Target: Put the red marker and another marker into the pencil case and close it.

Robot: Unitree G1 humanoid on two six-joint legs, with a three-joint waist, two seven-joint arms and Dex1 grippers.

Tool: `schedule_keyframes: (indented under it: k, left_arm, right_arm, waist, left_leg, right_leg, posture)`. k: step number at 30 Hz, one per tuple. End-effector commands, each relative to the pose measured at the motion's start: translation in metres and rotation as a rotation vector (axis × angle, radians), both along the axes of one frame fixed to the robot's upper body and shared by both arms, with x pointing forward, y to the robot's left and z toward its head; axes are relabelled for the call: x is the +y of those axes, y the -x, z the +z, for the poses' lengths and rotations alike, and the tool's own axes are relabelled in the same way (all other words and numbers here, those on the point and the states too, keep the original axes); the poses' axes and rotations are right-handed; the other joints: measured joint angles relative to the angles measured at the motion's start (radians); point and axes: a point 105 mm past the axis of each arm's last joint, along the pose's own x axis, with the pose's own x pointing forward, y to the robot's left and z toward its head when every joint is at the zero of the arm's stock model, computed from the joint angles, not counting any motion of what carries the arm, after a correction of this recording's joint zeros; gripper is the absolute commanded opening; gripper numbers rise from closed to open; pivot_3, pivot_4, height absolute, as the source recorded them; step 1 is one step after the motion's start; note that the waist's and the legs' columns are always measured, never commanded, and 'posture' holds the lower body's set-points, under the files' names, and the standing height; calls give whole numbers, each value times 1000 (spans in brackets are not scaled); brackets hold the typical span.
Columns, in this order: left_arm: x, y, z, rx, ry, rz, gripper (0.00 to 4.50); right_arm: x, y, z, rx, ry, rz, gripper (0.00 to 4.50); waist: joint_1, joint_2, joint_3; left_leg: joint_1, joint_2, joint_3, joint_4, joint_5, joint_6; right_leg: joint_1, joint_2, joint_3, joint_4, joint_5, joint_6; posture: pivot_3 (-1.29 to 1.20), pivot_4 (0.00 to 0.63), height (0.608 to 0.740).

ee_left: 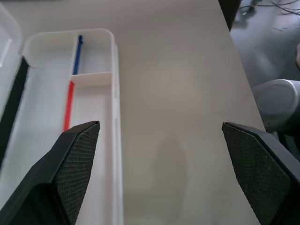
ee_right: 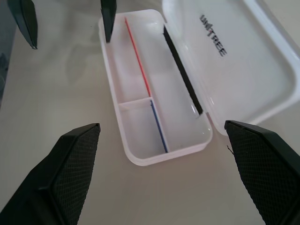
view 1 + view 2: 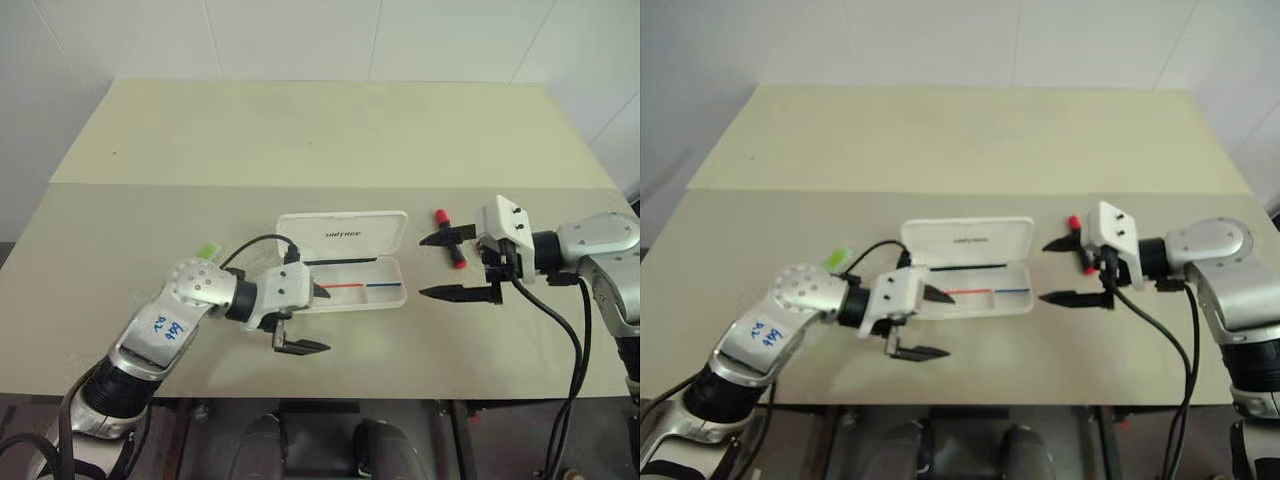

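The white pencil case (image 3: 385, 296) lies open in the middle of the table, its lid (image 3: 340, 234) folded back. Its tray (image 2: 136, 79) holds nothing but a red, a blue and a black stripe. The red marker (image 3: 441, 216) lies just right of the lid, partly behind my right gripper's upper finger. A lime-green marker (image 3: 207, 250) peeks out behind my left arm, left of the case. My left gripper (image 3: 312, 320) is open over the tray's left front corner, empty. My right gripper (image 3: 422, 266) is open just right of the case, pointing at it, empty.
The beige table (image 3: 300, 140) stretches far behind the case, with a seam across its middle. Its front edge runs just below my left gripper. Cables trail from both wrists.
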Motion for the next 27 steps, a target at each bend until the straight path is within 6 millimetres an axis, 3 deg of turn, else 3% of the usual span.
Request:
schedule_keyframes:
  k: [1,6,11,13,20,24,27]
  left_arm:
    - [7,1,20,-60,35,31,4454]
    - [23,1,38,-103,71,97,4454]
    - [37,-2,89,-177,204,158,4454]
    - [39,-3,100,-211,211,172,4454]
    - [23,-8,99,-242,230,195,4454]
    - [13,-25,111,-293,295,277,4454]
    - [-2,-25,118,-288,312,226,4454]
  right_arm:
    - [-12,-14,14,-71,-4,-87,4500]
    - [-36,-47,10,-91,5,-341,4500]
    - [-53,-68,-2,-27,-5,-562,4500]
    - [-59,-77,-7,4,-16,-654,4500]
    - [-63,-92,-17,60,-59,-816,4500]
    - [-63,-93,-24,82,-52,-846,4500]
    - [-67,-97,-30,80,-44,-889,4500]
  waist:
    - [0,0,0]
    - [0,0,0]
    - [0,0,0]
    - [0,0,0]
    - [0,0,0]
    - [3,0,0]
    - [2,0,0]
  left_leg:
    - [0,0,0,0,0,0]
    - [0,0,0,0,0,0]
    - [0,0,0,0,0,0]
    - [0,0,0,0,0,0]
    - [0,0,1,-1,0,0]
    - [0,0,0,0,0,0]
    - [0,0,1,-1,0,0]
  right_leg:
    - [0,0,0,0,0,0]
    - [0,0,0,0,0,0]
    - [0,0,0,0,0,0]
    - [0,0,0,0,0,0]
    - [-1,0,0,0,0,0]
    - [-1,0,0,0,0,0]
    - [0,0,1,0,0,0]
  posture:
    - [0,150,740]
    - [0,150,740]
    - [0,150,740]
    - [0,150,740]
    - [0,150,740]
    - [0,150,740]
    - [0,150,740]
